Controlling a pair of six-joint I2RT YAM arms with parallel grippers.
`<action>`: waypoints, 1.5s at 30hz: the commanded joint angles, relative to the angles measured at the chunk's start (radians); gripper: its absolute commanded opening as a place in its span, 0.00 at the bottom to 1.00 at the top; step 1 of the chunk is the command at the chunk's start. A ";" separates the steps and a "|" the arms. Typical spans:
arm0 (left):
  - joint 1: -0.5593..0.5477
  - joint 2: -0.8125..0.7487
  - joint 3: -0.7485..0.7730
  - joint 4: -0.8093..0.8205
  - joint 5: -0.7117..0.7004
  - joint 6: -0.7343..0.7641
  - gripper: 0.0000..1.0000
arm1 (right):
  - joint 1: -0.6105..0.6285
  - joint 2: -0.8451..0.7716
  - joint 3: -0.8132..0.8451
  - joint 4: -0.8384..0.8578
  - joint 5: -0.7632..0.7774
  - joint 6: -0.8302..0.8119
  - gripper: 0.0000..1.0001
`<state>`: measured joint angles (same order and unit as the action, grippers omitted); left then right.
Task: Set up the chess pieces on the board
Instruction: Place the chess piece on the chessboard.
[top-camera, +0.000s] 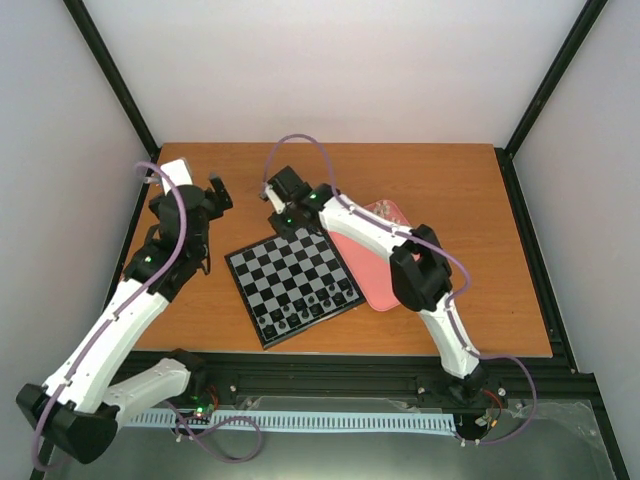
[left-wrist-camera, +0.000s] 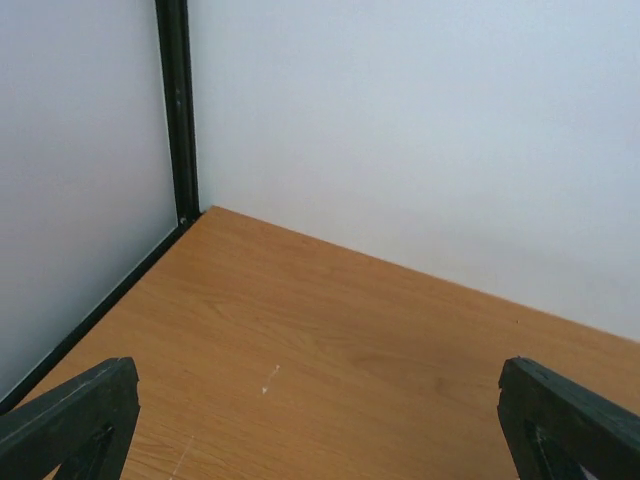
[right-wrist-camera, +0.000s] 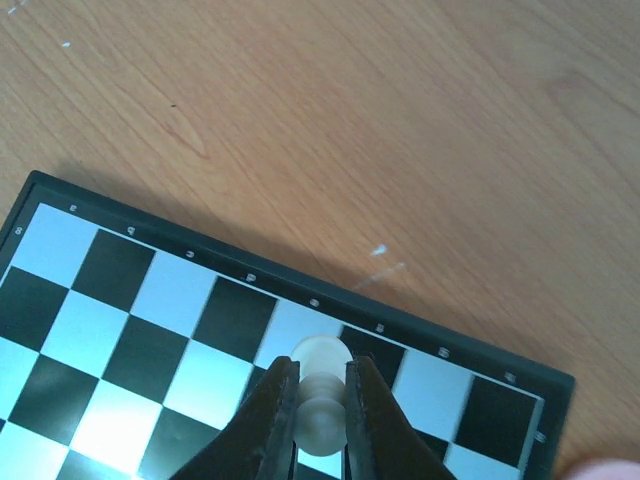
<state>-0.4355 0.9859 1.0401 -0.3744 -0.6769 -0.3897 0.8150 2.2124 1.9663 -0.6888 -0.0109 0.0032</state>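
Clamps the right gripper narrowly on a cream chess piece, at a square in the far edge row of the board. Holds the left gripper wide and empty, well left of the board. Probably placing: needs straight lowering, then gentle release.
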 joint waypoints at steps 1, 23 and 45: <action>0.007 -0.051 -0.015 -0.017 -0.042 -0.016 1.00 | 0.033 0.095 0.125 -0.100 0.023 -0.016 0.04; 0.009 -0.095 -0.040 -0.018 -0.028 -0.014 1.00 | 0.105 0.261 0.326 -0.236 0.048 -0.051 0.05; 0.009 -0.072 -0.045 -0.001 -0.023 -0.006 1.00 | 0.105 0.305 0.363 -0.212 0.022 -0.061 0.05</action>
<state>-0.4328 0.9127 0.9936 -0.3901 -0.6991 -0.3931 0.9096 2.4901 2.2959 -0.9077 0.0223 -0.0422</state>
